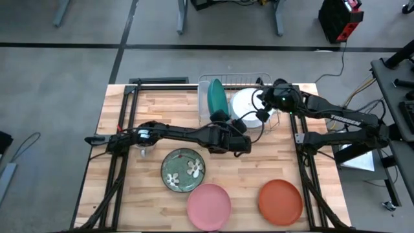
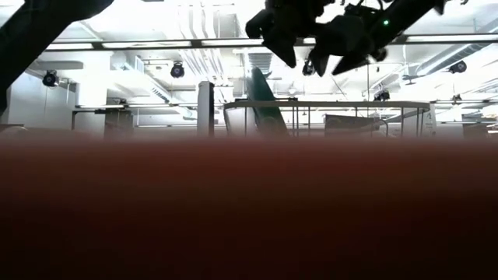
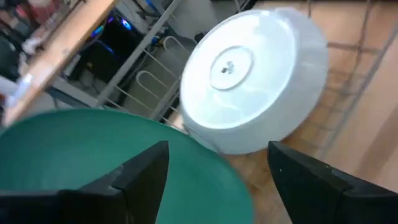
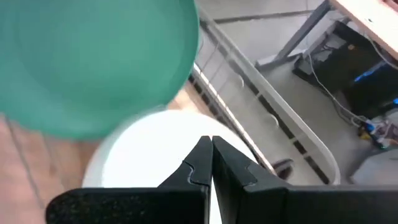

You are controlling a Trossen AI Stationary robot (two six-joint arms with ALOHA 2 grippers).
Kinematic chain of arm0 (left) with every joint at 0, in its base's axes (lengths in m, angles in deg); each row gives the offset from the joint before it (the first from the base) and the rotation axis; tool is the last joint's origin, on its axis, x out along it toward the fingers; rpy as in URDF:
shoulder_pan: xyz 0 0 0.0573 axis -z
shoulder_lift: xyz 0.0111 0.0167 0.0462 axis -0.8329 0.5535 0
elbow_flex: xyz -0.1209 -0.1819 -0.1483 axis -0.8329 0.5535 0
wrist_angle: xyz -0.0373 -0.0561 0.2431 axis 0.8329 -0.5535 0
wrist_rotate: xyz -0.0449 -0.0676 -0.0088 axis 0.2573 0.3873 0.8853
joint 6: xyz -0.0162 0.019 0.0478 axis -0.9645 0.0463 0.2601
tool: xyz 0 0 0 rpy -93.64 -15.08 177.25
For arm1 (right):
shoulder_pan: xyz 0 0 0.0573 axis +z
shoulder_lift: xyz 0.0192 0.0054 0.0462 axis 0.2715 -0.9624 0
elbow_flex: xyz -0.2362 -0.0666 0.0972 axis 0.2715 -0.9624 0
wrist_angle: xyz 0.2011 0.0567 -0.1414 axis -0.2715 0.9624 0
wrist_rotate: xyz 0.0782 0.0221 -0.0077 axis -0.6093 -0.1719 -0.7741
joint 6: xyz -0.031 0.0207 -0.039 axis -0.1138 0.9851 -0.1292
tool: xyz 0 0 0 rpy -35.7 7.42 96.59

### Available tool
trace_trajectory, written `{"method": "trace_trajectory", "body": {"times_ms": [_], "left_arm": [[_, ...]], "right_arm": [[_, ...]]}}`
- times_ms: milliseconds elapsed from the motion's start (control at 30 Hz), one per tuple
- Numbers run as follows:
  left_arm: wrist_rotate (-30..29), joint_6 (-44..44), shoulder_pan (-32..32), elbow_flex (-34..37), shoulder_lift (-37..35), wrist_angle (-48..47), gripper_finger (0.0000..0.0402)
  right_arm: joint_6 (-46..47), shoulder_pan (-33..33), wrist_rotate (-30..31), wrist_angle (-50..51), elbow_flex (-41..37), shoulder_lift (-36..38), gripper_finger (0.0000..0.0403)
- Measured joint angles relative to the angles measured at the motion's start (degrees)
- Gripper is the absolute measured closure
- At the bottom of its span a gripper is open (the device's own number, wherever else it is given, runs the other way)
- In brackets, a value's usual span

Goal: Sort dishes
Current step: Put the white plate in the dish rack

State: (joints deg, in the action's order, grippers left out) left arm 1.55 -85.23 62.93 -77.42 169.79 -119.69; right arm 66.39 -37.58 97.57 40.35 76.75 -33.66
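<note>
- White bowl (image 1: 248, 105) beneath the right gripper (image 1: 264, 114), fingers together and holding nothing as the right wrist view shows (image 4: 210, 163); sits in the wire dish rack (image 1: 270, 81) at upper centre of the high view, tipped on edge with its underside showing in the left wrist view (image 3: 252, 78).
- Right arm reaching in from the right edge of the high view, wrist over the rack's right half.
- Left gripper (image 1: 220, 118) with fingers (image 3: 144, 171) spread apart, holding nothing, just at the lower edge of the large teal plate (image 1: 217, 99); left arm stretched across the middle of the high view from the left.
- Large teal plate standing on edge in the left part of the rack, just beside the white bowl; seen upright above the blurred foreground in the low view (image 2: 263, 99).
- Dark green plate with white flowers (image 1: 183, 170) flat on the wooden table (image 1: 116, 194), lower centre-left of the high view, below the left arm.
- Pink plate (image 1: 209, 206) flat at the bottom centre, just beside the flowered plate's lower right.
- Orange-red plate (image 1: 281, 202) flat at lower right, apart from the pink plate.
- Small grey mug (image 1: 147, 150) partly hidden under the left arm, left of centre.
</note>
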Motion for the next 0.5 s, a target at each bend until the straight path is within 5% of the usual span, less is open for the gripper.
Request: {"method": "trace_trajectory", "body": {"times_ms": [267,367,500], "left_arm": [[0.9,12.8,-4.5,0.0,-0.3,0.1,0.0192],[8.0,17.0,-7.5,0.0,-0.6,1.7,0.0233],[24.4,25.7,-10.8,0.0,-0.6,6.2,0.0308]], "right_arm": [[-0.9,0.0,0.4,11.6,0.0,0.7,0.0399],[4.5,0.0,1.6,13.1,-0.2,-0.3,0.0389],[10.3,0.0,1.8,11.7,-0.2,-0.3,0.0377]]}}
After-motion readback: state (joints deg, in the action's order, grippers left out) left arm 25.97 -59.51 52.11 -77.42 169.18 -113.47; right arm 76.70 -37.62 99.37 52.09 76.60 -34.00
